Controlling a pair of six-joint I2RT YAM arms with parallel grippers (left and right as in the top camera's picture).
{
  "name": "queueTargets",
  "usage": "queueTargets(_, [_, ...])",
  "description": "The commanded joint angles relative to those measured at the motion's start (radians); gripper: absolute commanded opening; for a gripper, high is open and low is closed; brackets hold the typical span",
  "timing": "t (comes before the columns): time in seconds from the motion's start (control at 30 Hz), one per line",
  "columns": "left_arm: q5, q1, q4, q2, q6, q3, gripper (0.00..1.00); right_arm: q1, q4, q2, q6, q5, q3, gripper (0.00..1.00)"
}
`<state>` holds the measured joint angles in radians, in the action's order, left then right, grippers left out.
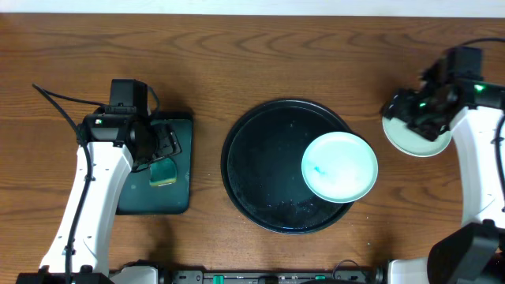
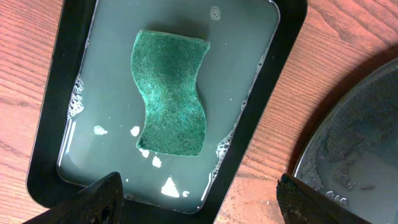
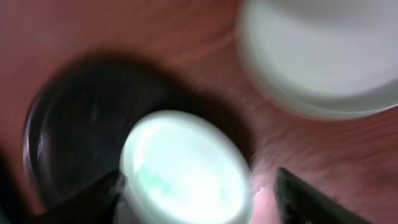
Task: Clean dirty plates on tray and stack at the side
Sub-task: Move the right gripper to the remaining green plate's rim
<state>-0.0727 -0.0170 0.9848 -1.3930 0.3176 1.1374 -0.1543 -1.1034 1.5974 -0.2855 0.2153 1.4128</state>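
Observation:
One pale mint plate [image 1: 339,167] with a teal smear lies on the right part of the round black tray [image 1: 264,158]. Pale plates [image 1: 417,140] rest on the table to the right of the tray; how many I cannot tell. My right gripper [image 1: 418,106] hovers over them, open and empty. The right wrist view is blurred and shows the smeared plate [image 3: 186,168], the black tray [image 3: 81,124], the side plates [image 3: 323,56] and my open fingers [image 3: 196,199]. My left gripper [image 1: 162,146] is open above a green sponge [image 2: 171,93], not touching it [image 2: 199,199].
The sponge lies in soapy water in a small rectangular dark-green tray [image 1: 177,201] left of the black tray; it also shows in the left wrist view [image 2: 68,74]. The black tray's wet rim [image 2: 354,137] shows there at the right. Bare wood surrounds both trays.

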Motion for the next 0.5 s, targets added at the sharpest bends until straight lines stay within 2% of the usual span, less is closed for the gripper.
queueTargets(0.0, [0.001,-0.002,0.002,0.007,0.002,-0.004,0.79,0.064,-0.084,0.006,0.082,0.092,-0.003,0.74])
queueTargets(0.03, [0.001,-0.002,0.002,0.007,0.002,-0.004,0.80,0.077,-0.103,0.007,0.082,0.090,-0.005,0.99])
queueTargets(0.17, [0.001,-0.002,0.002,0.007,0.002,-0.004,0.80,0.117,-0.167,0.007,0.072,0.080,-0.024,0.99])
queueTargets(0.33, [0.001,-0.002,0.001,0.007,0.002,-0.004,0.80,0.122,-0.212,0.007,-0.153,-0.134,-0.066,0.99])
queueTargets(0.47, [0.001,-0.002,0.000,0.007,0.002,-0.004,0.80,0.123,-0.158,0.007,-0.169,-0.161,-0.111,0.99])
